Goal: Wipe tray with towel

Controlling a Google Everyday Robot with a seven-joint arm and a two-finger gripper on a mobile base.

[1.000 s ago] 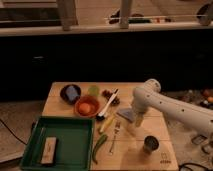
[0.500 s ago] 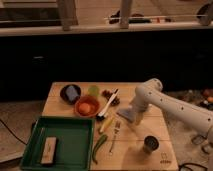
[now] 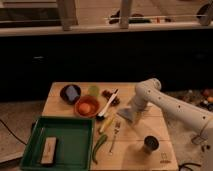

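Observation:
The large green tray (image 3: 75, 145) lies at the table's front left, with a tan wooden block (image 3: 49, 150) in its left part. The grey-blue towel (image 3: 126, 116) lies flat on the table to the right of centre, well apart from the tray. My gripper (image 3: 132, 111) is at the end of the white arm that reaches in from the right. It sits right at the towel's upper right edge, and I cannot tell whether it holds the towel.
An orange bowl (image 3: 86, 106), a dark bowl (image 3: 70, 93) and a white spoon (image 3: 108, 105) stand behind the tray. A fork (image 3: 114, 133) and a green vegetable (image 3: 99, 145) lie beside the tray's right rim. A dark metal cup (image 3: 150, 144) stands at the front right.
The arm has shifted only slightly over the towel. The tray and the other things on the table have not moved.

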